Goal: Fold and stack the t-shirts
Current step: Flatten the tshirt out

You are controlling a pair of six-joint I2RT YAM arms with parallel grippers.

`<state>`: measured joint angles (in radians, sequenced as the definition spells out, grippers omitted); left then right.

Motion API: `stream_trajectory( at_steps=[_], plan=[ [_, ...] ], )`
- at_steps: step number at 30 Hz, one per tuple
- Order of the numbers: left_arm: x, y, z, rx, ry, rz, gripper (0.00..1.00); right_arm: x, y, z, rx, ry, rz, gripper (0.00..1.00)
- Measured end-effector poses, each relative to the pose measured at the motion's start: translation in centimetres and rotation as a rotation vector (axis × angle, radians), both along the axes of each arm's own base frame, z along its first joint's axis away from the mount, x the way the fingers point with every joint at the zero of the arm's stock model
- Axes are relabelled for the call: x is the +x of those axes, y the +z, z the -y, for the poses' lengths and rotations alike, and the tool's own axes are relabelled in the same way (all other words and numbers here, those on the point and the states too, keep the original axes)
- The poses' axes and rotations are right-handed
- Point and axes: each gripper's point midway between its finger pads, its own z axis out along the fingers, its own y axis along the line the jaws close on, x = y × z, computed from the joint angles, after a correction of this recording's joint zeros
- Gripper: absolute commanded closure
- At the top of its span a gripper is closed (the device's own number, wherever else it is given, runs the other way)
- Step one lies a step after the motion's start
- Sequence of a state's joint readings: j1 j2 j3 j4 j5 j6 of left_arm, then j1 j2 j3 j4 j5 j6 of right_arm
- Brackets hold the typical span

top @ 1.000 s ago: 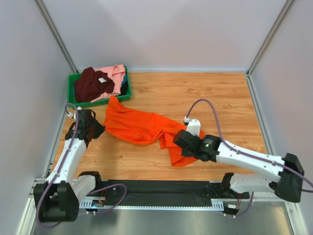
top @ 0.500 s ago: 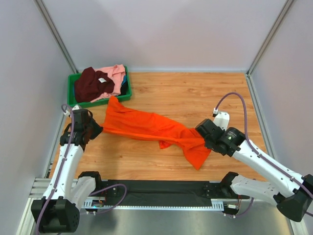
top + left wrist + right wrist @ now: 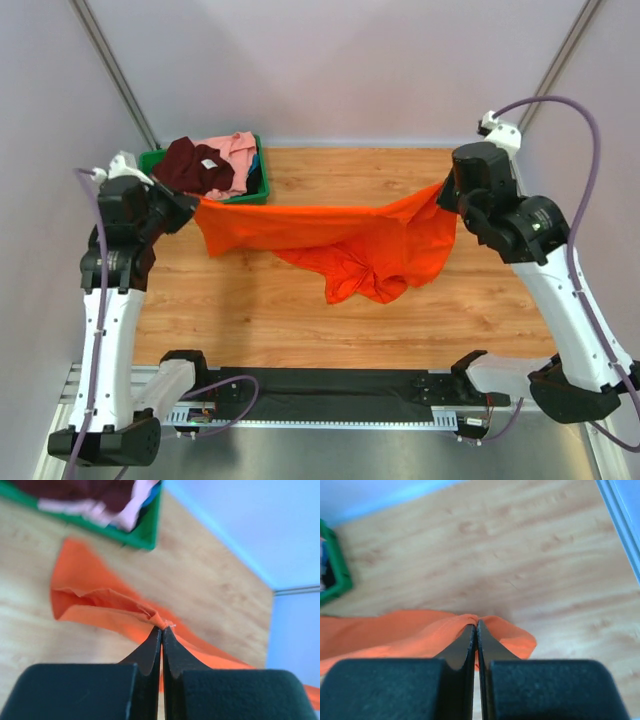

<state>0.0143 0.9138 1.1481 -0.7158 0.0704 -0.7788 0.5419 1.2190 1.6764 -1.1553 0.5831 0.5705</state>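
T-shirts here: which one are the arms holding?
The bright orange t-shirt, stretched between the left tool and right tool. The maroon t-shirt and pink t-shirt lie heaped in the green bin.

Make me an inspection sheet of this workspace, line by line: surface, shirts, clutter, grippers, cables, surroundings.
Surface: wood table, no spills seen on the bare parts.
Job's things: orange shirt strung between both grippers, middle sagging and bunched; maroon shirt and pink shirt heaped unfolded in the bin.
Clutter: green bin at the far left corner, some blue cloth inside.
Grippers: left gripper shut on the orange shirt; right gripper the same.
Cables: purple cables loop off each arm, apart from the shirt.
Surroundings: grey walls on three sides; black rail at the near edge.
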Motion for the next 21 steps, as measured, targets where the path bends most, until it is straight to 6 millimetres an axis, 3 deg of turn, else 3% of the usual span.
stream_trajectory(
  at_steps=[3,5,7,9,12,14,18,19,21],
  plan=[
    [0.0,7.7,0.3,-0.004,-0.013,0.167,1.0,0.1,4.2,-0.5,0.042,0.057,0.113,1.0],
    [-0.8,11.1,0.4,-0.006,-0.02,0.256,1.0,-0.6,5.6,-0.5,0.059,0.086,0.156,1.0],
    [-2.1,12.6,0.6,-0.01,-0.029,0.303,1.0,-1.6,6.3,0.0,0.068,0.097,0.172,1.0],
    [-3.3,11.7,0.8,-0.014,-0.037,0.3,1.0,-2.4,5.7,0.6,0.062,0.091,0.158,1.0],
    [-4.2,6.9,1.1,-0.025,-0.051,0.218,1.0,-3.6,1.8,1.2,0.025,0.081,0.058,1.0],
    [-4.2,1.2,1.4,-0.036,-0.064,0.097,1.0,-3.8,-2.5,1.0,0.0,0.082,-0.045,1.0],
    [-5.8,-11.2,1.4,-0.046,-0.065,-0.239,1.0,-5.6,-13.5,-0.1,-0.039,0.117,-0.333,1.0],
    [-6.5,-13.3,1.3,-0.041,-0.057,-0.303,1.0,-6.2,-15.7,-0.1,-0.054,0.116,-0.398,1.0],
    [-7.5,-15.9,0.8,-0.027,-0.035,-0.385,1.0,-6.8,-18.4,0.1,-0.081,0.108,-0.482,1.0]
  ],
)
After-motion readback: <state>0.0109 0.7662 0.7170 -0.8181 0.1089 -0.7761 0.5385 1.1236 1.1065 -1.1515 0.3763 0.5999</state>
